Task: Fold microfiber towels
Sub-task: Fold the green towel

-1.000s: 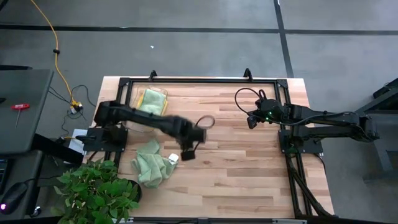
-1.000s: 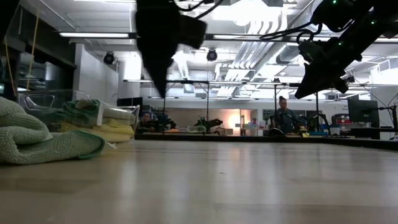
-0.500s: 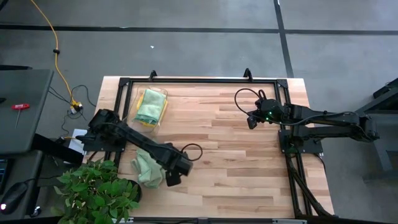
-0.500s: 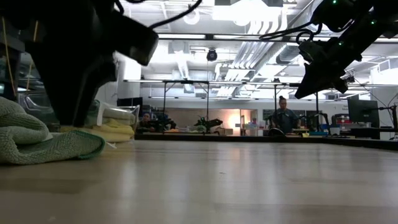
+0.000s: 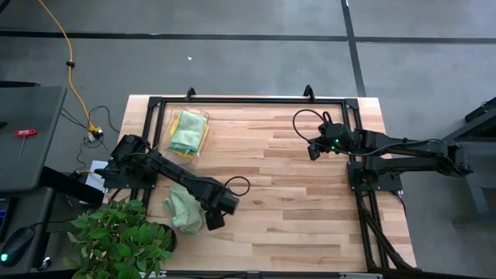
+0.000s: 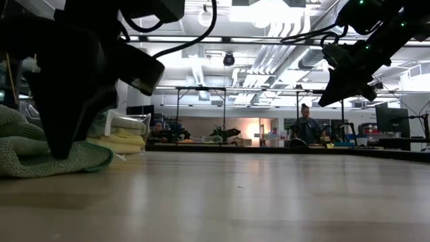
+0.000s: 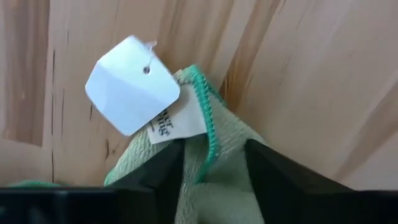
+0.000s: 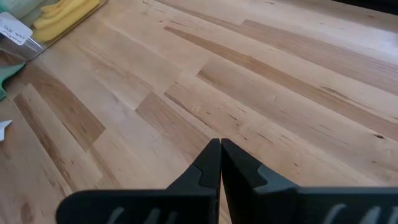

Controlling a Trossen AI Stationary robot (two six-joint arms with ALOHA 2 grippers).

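A pale green towel (image 5: 180,209) lies crumpled on the table at the near left; in the low view it is a heap (image 6: 23,151). My left gripper (image 5: 215,219) points down at its right corner, open. In the left wrist view its fingers (image 7: 163,171) stand on either side of the corner's green-stitched edge (image 7: 208,127), which carries a white tag (image 7: 132,85). More folded towels, green on yellow (image 5: 188,132), sit in a clear container at the far left. My right gripper (image 5: 313,151) hangs shut above the table's far right, holding nothing (image 8: 219,148). My left gripper comes from above, pointing down, with the green towel's tagged corner (image 7: 205,155) between its open fingers. The corner lies bunched on the table. I cannot tell whether the fingers touch the cloth.
A leafy plant (image 5: 120,240) stands at the table's near left corner, close to the left arm. A black frame (image 5: 256,101) runs along the table's edges. Bare wood (image 5: 294,201) spreads across the middle and right. People show in the room beyond (image 6: 308,128).
My left gripper has swung from the table's middle toward the near left and come down onto the green towel's right corner, turning a little as it went. The towel and my right arm have kept still.
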